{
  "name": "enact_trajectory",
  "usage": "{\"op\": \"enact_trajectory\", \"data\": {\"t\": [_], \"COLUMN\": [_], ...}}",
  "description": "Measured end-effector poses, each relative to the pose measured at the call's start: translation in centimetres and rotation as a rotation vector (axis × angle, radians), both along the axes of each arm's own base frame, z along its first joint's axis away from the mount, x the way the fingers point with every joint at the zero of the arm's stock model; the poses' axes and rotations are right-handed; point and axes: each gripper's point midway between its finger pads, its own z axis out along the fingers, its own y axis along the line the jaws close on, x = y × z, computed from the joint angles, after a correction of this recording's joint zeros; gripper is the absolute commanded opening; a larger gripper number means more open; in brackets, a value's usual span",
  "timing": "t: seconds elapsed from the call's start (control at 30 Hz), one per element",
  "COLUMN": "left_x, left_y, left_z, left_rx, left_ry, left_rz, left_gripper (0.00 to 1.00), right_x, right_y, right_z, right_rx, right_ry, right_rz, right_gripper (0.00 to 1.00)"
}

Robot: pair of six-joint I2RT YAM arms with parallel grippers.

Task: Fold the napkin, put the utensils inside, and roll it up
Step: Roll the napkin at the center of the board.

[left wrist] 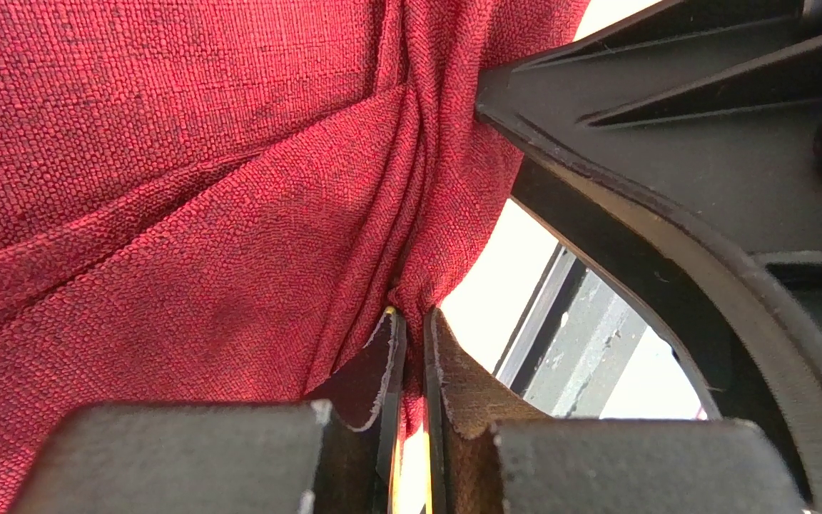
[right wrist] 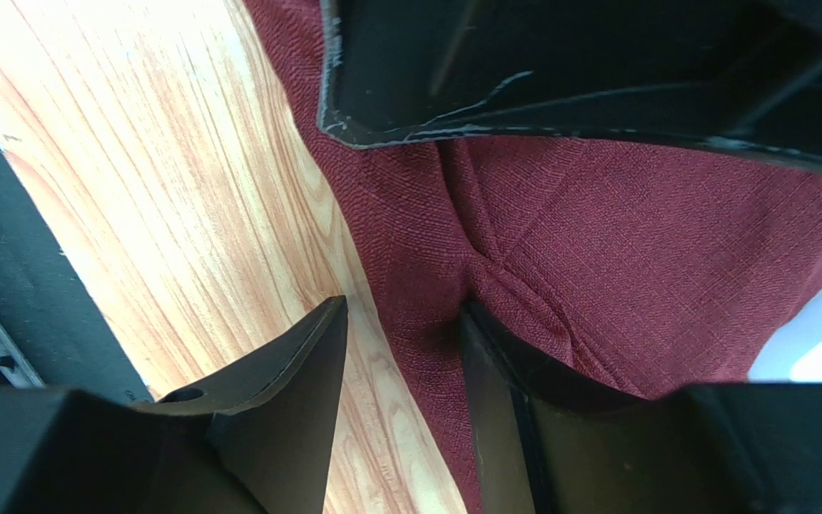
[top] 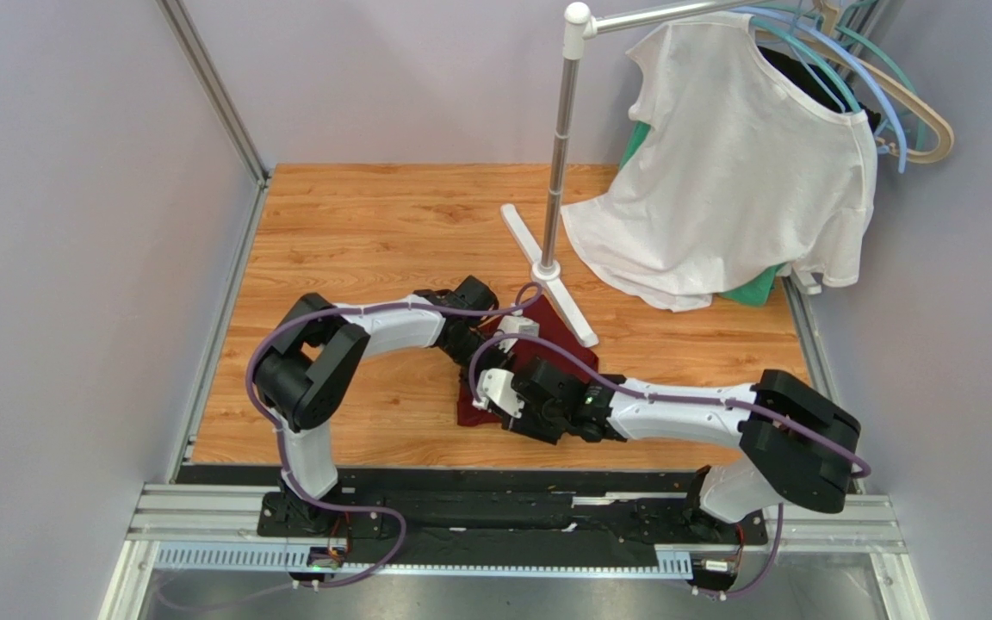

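Note:
The dark maroon napkin (top: pixel 569 358) lies bunched on the wooden table between both grippers. My left gripper (top: pixel 483 339) is shut on a pinched fold of the napkin (left wrist: pixel 169 193), and the cloth is drawn into creases toward its fingertips (left wrist: pixel 396 353). My right gripper (top: pixel 504 390) is open and straddles the napkin's edge (right wrist: pixel 619 236). One of its fingers (right wrist: pixel 287 375) is over bare wood and the other (right wrist: pixel 496 396) presses on the cloth. No utensils are in view.
A white T-shirt (top: pixel 734 168) hangs on hangers from a metal rack (top: pixel 563 142) at the back right, with the rack's white foot (top: pixel 553 274) just behind the napkin. A green cloth (top: pixel 757 287) lies under the shirt. Grey walls enclose the table.

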Motion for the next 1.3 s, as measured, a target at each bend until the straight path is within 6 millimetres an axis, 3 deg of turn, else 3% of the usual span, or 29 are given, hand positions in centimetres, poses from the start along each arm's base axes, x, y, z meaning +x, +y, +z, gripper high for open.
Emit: {"op": "enact_trajectory", "data": {"t": [0.57, 1.17, 1.27, 1.3], "left_x": [-0.1, 0.0, 0.0, 0.1], "left_y": [0.1, 0.2, 0.3, 0.4], "left_z": [0.0, -0.1, -0.1, -0.1], "left_rx": [0.008, 0.01, 0.012, 0.013], "left_ry": [0.005, 0.001, 0.0, 0.0], "left_rz": [-0.001, -0.004, -0.004, -0.002], "left_gripper": [0.06, 0.06, 0.06, 0.07], "right_x": [-0.3, 1.5, 1.7, 1.7], "right_y": [1.4, 2.2, 2.5, 2.6], "right_z": [1.5, -0.2, -0.2, -0.2], "right_rx": [-0.007, 0.0, -0.001, -0.002], "right_ry": [-0.124, -0.119, -0.114, -0.111], "right_rz": [0.095, 0.085, 0.091, 0.094], "right_gripper": [0.47, 0.44, 0.33, 0.2]}}
